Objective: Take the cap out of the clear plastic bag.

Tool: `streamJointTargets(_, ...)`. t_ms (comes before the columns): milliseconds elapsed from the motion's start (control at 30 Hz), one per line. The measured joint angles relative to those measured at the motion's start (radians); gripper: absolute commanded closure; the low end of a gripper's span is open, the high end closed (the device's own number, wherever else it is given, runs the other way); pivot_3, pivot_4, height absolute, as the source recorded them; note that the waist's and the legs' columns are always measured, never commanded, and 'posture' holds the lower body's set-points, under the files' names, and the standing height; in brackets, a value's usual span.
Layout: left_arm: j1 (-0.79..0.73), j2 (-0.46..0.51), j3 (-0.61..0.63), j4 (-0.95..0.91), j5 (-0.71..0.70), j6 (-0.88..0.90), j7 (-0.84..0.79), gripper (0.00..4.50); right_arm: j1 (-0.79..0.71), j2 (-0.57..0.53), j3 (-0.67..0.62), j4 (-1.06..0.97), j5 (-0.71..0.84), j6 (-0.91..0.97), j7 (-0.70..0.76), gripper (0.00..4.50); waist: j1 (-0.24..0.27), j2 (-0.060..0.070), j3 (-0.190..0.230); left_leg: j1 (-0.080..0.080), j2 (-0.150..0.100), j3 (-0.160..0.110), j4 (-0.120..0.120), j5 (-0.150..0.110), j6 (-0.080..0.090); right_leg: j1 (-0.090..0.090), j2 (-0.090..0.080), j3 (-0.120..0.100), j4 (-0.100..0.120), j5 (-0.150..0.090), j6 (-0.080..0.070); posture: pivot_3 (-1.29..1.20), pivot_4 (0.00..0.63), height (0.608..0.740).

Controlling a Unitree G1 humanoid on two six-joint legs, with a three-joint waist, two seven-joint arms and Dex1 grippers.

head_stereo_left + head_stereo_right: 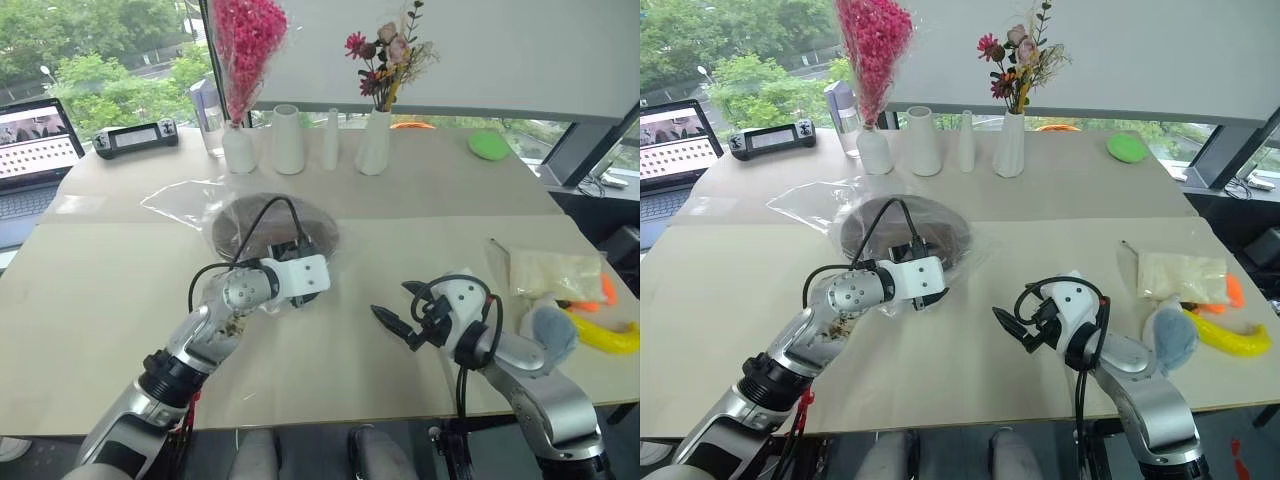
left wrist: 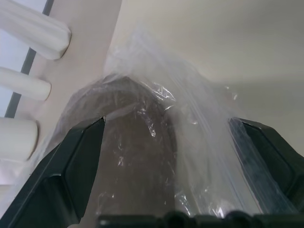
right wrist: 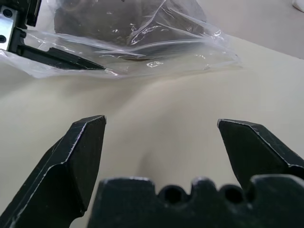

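Item: dark brown cap point(image 1: 905, 228), lying flat inside the clear plastic bag point(image 1: 815, 203) on the beige table point(image 1: 970, 360), in front of a row of white vases point(image 1: 924, 141); not yet taken out.

Left gripper point(image 2: 166, 156): jaws spread wide, grasping nothing, set at the bag's near edge with film and cap between the fingers (in the right wrist view one finger seems slipped under or into the plastic; which, I cannot tell). Probably placed there to reach the cap through the bag's mouth.

Right gripper point(image 3: 161, 130): released, empty, poised over bare table just short of the bag, likely waiting to pin or pull the film.

Elsewhere: smaller bag of pale contents point(image 1: 548, 272) lying well to the right.
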Motion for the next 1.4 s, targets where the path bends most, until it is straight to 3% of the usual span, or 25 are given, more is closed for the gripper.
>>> streamJointTargets(100, 0.015, -0.039, -0.009, -0.026, -0.057, -0.025, -0.029, 0.05, 0.0, 0.0, 0.0, -0.004, 0.0, 0.0, 0.0, 0.0, 0.001, 0.0, 0.0, -0.001, 0.0, 0.0, 0.0, 0.0, 0.0, 0.0, 0.0, 0.0, -0.001, 0.0, 0.0, 0.0, 0.15, 0.74)
streamJointTargets(333, 0.035, -0.011, -0.013, -0.037, -0.067, -0.021, -0.073, 0.05, 0.021, -0.004, -0.003, -0.02, 0.0, 0.001, -0.001, 0.0, -0.002, 0.0, 0.0, 0.001, 0.0, 0.0, 0.0, 0.0, 0.0, 0.0, 0.0, 0.0, 0.001, 0.0, 0.0, 0.0, 0.15, 0.74)
streamJointTargets(567, 0.041, 0.033, -0.029, -0.028, 0.005, -0.04, -0.042, 0.05, 0.039, -0.005, -0.003, -0.034, 0.001, 0.004, -0.001, 0.0, -0.002, 0.0, 0.0, 0.0, 0.0, 0.0, 0.0, 0.0, 0.0, 0.0, 0.0, 0.0, 0.0, 0.0, 0.0, 0.0, 0.15, 0.74)
streamJointTargets(967, 0.046, 0.026, -0.021, 0.05, 0.097, -0.067, 0.093, 0.05, 0.031, -0.023, -0.005, -0.035, 0.007, 0.019, 0.004, 0.0, -0.001, 0.0, 0.0, 0.0, 0.0, 0.0, 0.0, 0.0, 0.0, 0.0, 0.0, 0.0, 0.0, 0.0, 0.0, 0.0, 0.15, 0.74)
streamJointTargets(1233, 0.043, -0.029, 0.009, 0.075, 0.077, -0.122, 0.14, 0.05, 0.029, -0.025, -0.006, -0.037, 0.009, 0.024, 0.006, 0.0, 0.0, 0.0, 0.0, 0.0, 0.0, 0.0, 0.0, 0.0, 0.0, 0.0, 0.0, 0.0, 0.0, 0.0, 0.0, 0.0, 0.15, 0.74)
streamJointTargets(1400, 0.043, -0.087, -0.037, 0.07, 0.031, -0.157, 0.079, 0.05, 0.029, -0.024, -0.005, -0.056, 0.01, 0.034, -0.003, 0.0, 0.001, 0.0, 0.0, 0.0, 0.0, 0.0, 0.0, 0.0, 0.0, 0.0, 0.0, 0.0, -0.001, 0.0, 0.0, 0.0, 0.15, 0.74)
